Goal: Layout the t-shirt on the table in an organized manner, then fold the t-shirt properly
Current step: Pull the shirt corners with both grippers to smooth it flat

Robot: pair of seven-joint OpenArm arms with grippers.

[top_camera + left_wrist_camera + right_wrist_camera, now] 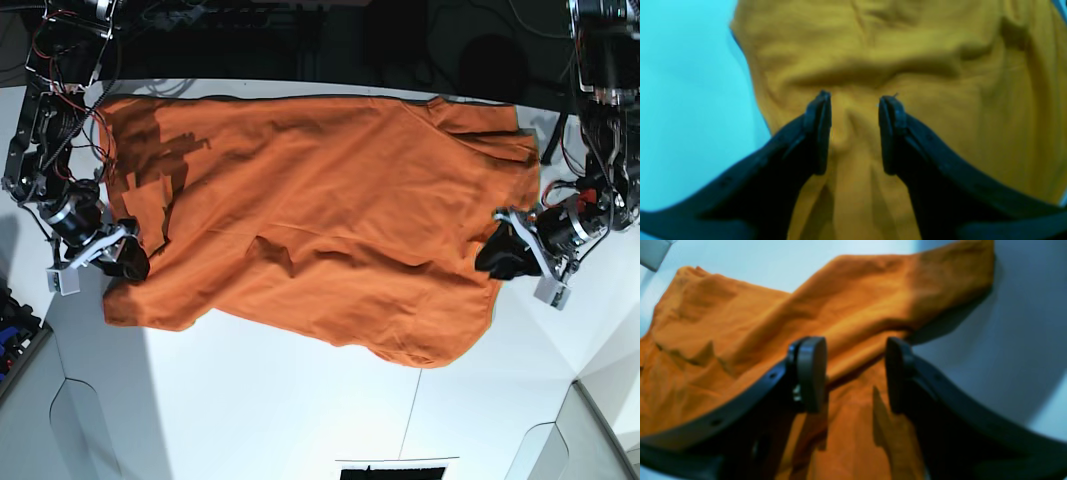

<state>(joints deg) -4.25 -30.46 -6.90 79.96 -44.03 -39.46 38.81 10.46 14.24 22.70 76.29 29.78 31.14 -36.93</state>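
The orange t-shirt (320, 200) lies spread and wrinkled across the white table (300, 400), its long side running left to right in the base view. My left gripper (855, 98) stands open on the shirt's right edge (497, 255), with a small ridge of cloth (840, 133) rising between its fingers. At the shirt's left edge, my right gripper (855, 343) is also open (130, 262). A raised fold of the shirt (853, 353) runs across the gap between its pads, which are not pressed on it.
A thin dark seam (422, 415) crosses the table near the front. Cables and dark gear (250, 25) line the far edge. A black object (395, 468) sits at the front edge, and grey panels (590, 440) cut the front corners.
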